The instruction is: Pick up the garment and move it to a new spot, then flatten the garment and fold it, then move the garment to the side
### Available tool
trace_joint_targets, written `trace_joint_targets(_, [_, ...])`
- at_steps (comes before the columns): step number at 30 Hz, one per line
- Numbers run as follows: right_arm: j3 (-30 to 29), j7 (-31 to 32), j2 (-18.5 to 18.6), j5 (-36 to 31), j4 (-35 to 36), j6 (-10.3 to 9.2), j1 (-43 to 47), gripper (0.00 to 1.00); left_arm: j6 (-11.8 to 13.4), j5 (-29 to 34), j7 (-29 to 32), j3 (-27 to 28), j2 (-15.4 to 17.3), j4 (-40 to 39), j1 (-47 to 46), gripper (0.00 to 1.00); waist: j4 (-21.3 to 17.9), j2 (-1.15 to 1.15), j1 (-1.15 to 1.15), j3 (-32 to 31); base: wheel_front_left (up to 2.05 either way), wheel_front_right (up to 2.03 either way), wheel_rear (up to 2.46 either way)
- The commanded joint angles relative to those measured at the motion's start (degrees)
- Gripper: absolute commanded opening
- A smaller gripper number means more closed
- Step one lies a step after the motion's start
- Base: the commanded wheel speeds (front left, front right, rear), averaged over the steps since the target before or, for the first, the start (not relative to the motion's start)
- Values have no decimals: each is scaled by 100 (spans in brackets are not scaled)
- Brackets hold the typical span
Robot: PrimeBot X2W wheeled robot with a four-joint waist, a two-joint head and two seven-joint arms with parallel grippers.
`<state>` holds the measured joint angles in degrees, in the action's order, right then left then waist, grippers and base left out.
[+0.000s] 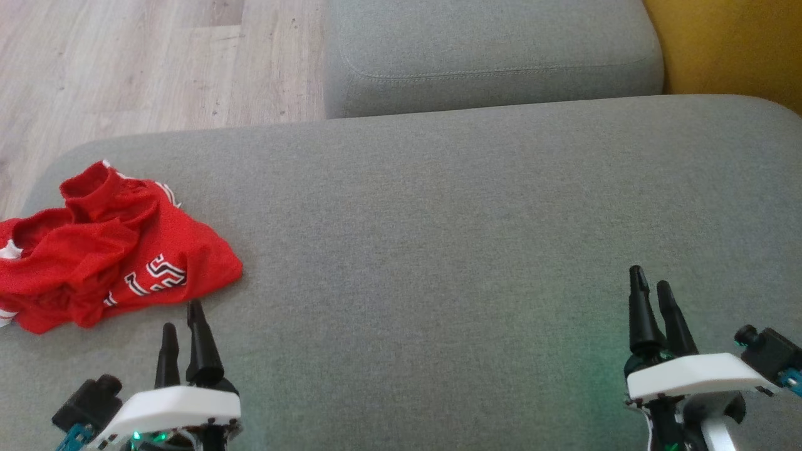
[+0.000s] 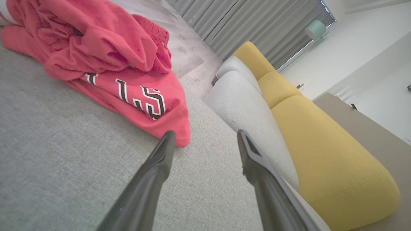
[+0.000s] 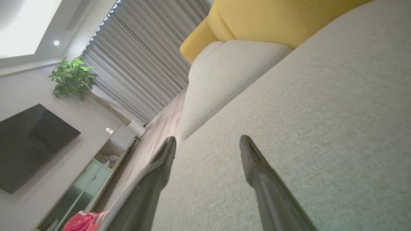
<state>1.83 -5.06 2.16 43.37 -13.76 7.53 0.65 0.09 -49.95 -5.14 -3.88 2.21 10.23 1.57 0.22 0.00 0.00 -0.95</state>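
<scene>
Now your garment (image 1: 106,257) lies crumpled at the frame's left on the cushion (image 1: 438,250); left gripper (image 1: 181,316) and right gripper (image 1: 650,277) gape wide, empty.

The grey cushion (image 1: 438,219) lies bare from middle to right edge; only the crumpled red garment (image 1: 106,250) blocks its left edge.

A grey sofa (image 1: 476,238) with yellow backrest (image 1: 727,50) stands on pale wood floor (image 1: 125,69).
</scene>
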Motion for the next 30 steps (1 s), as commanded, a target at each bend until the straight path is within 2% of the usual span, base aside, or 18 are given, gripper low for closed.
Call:
trace_joint_targets(1, [132, -89, 49, -234, 234, -2, -188, 100, 54, 227, -88, 33, 47, -240, -135, 100, 1, 0, 0, 0, 0, 0, 0])
trace_joint_targets(10, [158, -241, 53, -777, 383, -3, -194, 100, 188, 848, -239, -61, 51, -364, -144, 100, -2, 0, 0, 1, 0, 0, 0])
trace_joint_targets(30, [383, -563, 61, -2027, 533, -3, -193, 100, 246, 2130, -558, -345, 57, -561, -113, 100, -36, 0, 0, 6, 0, 0, 0])
